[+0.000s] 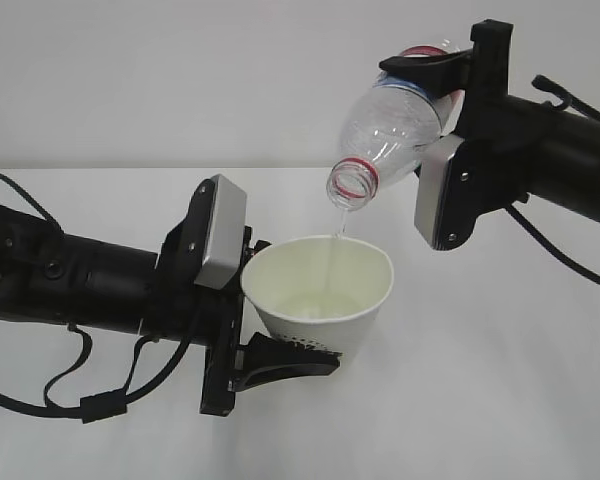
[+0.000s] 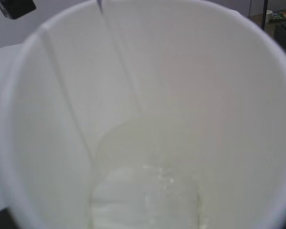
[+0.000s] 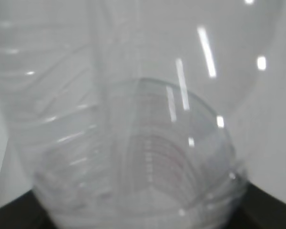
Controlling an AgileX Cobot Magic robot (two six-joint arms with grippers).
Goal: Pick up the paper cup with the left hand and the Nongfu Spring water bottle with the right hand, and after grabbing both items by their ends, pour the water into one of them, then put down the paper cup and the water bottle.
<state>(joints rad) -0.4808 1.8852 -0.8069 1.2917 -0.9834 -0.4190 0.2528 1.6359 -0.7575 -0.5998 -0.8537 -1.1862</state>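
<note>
Here the pour is under way. The left hand's claw [image 1: 280, 362] is clamped on the lower end of the paper cup [image 1: 320, 295], holding it upright and lifted off the white surface [image 1: 500, 400] so its open mouth faces the stream. The right hand's claw [image 1: 432, 78] is clamped on the base end of the Nongfu Spring water bottle [image 1: 392, 128], tipping it neck-down so its open mouth hangs just above the cup's rim. A thin thread of water [image 1: 332, 262] falls inside the far wall, and a shallow pool [image 2: 145, 198] covers the bottom. Gripping each item by its end keeps both openings clear. The bottle looks nearly drained, so I judge levelling it comes next.
</note>
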